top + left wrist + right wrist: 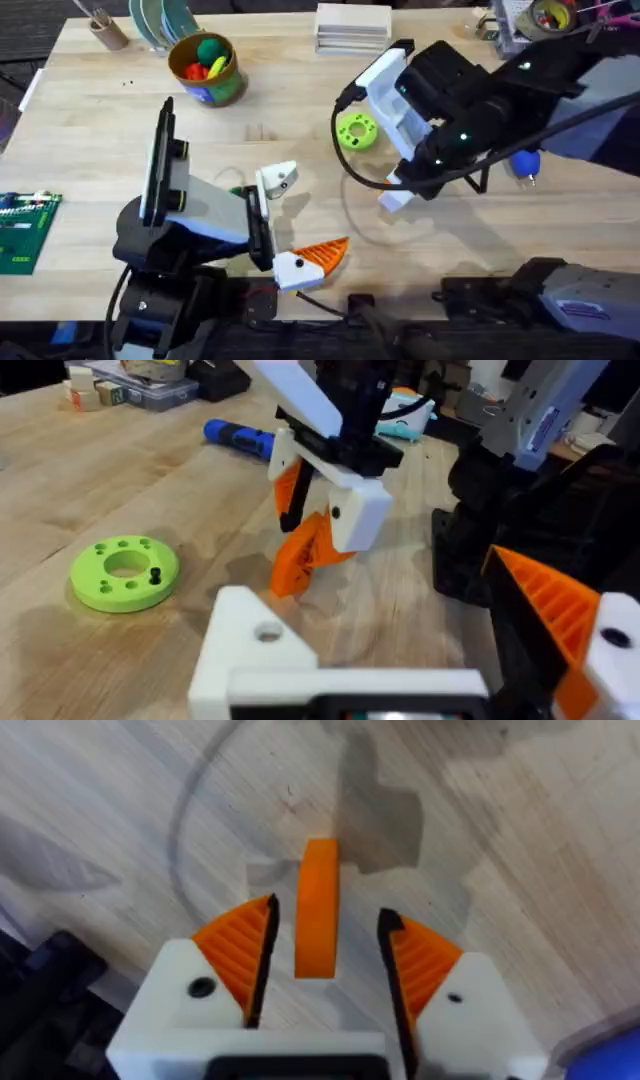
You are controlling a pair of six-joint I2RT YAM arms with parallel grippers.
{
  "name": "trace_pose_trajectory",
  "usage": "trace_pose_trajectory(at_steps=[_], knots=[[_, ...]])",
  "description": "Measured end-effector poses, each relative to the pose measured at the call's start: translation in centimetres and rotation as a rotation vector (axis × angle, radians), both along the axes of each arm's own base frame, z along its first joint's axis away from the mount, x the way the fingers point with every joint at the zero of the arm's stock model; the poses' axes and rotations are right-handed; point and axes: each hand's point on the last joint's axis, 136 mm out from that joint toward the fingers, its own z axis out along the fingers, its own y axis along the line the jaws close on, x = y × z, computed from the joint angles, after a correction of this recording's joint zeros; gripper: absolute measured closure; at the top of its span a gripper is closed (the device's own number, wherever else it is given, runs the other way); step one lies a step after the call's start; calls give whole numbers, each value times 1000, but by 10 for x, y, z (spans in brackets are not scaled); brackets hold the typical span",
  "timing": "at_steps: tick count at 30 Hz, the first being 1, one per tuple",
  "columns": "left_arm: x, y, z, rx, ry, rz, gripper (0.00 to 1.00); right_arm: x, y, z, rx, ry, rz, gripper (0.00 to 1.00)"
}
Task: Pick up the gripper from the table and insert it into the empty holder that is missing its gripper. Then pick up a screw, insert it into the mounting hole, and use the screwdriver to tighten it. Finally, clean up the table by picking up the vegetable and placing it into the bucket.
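The orange ribbed gripper point(318, 910) stands on edge on the table between the orange pads of my right gripper point(327, 920), which is open with a gap on each side. The left wrist view shows the same piece point(303, 555) under the right gripper point(320, 525). My left gripper point(310, 212) is open and holds nothing. One of its fingers is the bare white holder point(255, 655) with its mounting hole point(267, 631); the other carries an orange pad. The blue screwdriver point(525, 162) lies partly under the right arm. A dark screw point(155, 574) stands in the lime disc point(124, 571). The bucket point(207, 68) stands at the back left. A dark-green bit point(236, 189), perhaps the vegetable, peeks out beside the left arm.
A brown cup with sticks point(105, 30) and plates are at the back left, with a white box point(352, 25) at the back centre. A green circuit board point(20, 230) lies at the left edge. A black cable loops across the table by the lime disc point(356, 131).
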Motion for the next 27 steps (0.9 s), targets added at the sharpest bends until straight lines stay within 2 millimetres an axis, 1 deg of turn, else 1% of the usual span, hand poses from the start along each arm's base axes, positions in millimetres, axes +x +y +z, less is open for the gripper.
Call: trace_pose_trajectory(at_steps=[7,14,19,21,25,27], knots=[[0,0,0,0,0,0,8,2,1,0,5,-7,0,450],[0,0,0,0,0,0,8,0,0,0,-1,2,0,683],[0,0,0,0,0,0,8,-3,-2,-1,-10,13,0,916],[0,0,0,0,0,0,8,-4,-3,1,-9,13,-1,977],[0,0,0,0,0,0,8,-7,-5,10,4,-6,-1,981],[0,0,0,0,0,0,8,-8,-6,18,16,-22,-1,981]])
